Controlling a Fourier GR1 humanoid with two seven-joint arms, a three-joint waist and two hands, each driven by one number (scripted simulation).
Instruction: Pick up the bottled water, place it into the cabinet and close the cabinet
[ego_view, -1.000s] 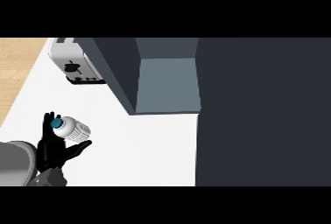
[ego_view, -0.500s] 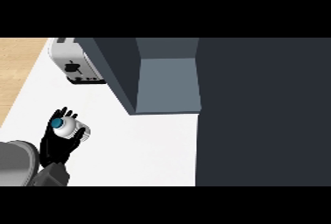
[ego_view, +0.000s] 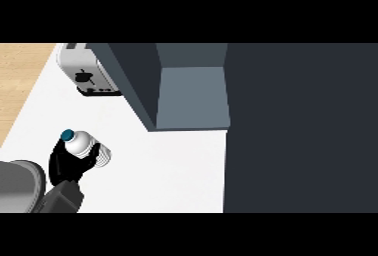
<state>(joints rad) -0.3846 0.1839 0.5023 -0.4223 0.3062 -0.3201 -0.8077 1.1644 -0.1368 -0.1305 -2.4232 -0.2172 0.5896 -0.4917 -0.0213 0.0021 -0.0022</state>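
The bottled water (ego_view: 83, 146), white with a teal cap, is at the left of the white counter (ego_view: 170, 170). My left hand (ego_view: 66, 166) comes in from the lower left and is shut on the bottle, with its fingers curled round the lower part and the cap pointing up-left. The dark cabinet (ego_view: 193, 95) stands to the upper right of the bottle. Its grey inside shows, and its door (ego_view: 136, 82) stands open toward the counter. No right hand shows.
A silver toaster (ego_view: 86, 75) sits at the back left, beside the cabinet's left side wall. A large dark cabinet face (ego_view: 303, 130) fills the right side. Wooden floor (ego_view: 22, 80) lies beyond the counter's left edge.
My left hand's fingers went from spread beside the bottle to curled round it. The bottle's cap end has risen slightly toward the top of the view.
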